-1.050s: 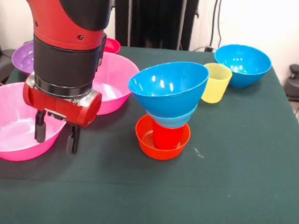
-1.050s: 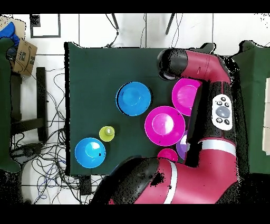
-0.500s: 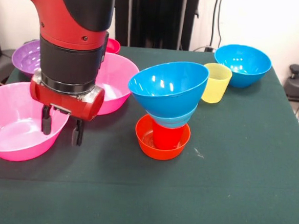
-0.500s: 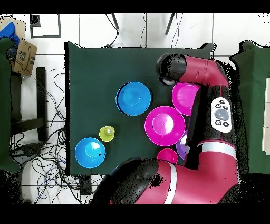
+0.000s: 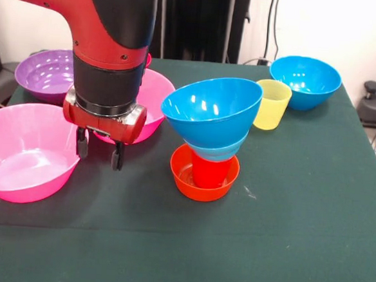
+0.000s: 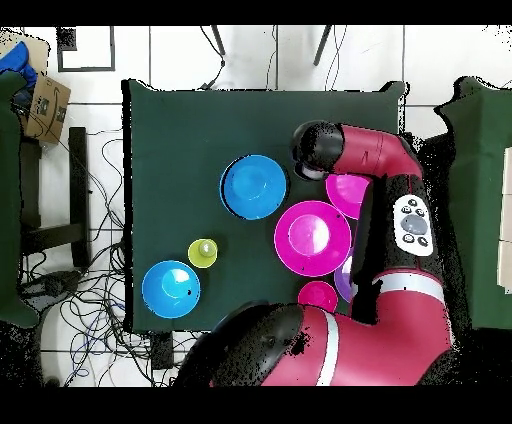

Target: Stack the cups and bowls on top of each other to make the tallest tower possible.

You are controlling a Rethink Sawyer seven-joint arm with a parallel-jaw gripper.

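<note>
pincer [image 5: 100, 153]: fingers spread apart with nothing between them, hanging a hand's width above the bench [image 5: 286, 219], tips not touching anything I can see
pincer spot: in the gap between the near pink bowl [image 5: 23, 150] on the left and the tower [image 5: 209, 137]; the other pink bowl [image 5: 149, 103] sits right behind it
tower: near the middle of the bench. small orange bowl [image 5: 204, 174] at the bottom, red cup [image 5: 210, 170] standing in it, small light-blue bowl [image 5: 219, 151] on that, large blue bowl [image 5: 212, 109] on top and tilted pretty hard to the left
yellow cup [image 5: 272, 104]: upright, just right of the tower and a bit farther back
second blue bowl [image 5: 305, 81]: far right corner, close behind the yellow cup
purple bowl [image 5: 49, 73]: far left, partly hidden by the arm [image 5: 111, 39]
overhead: wrist sits beside the tower's blue top, the pincer itself is hidden under it there
</note>
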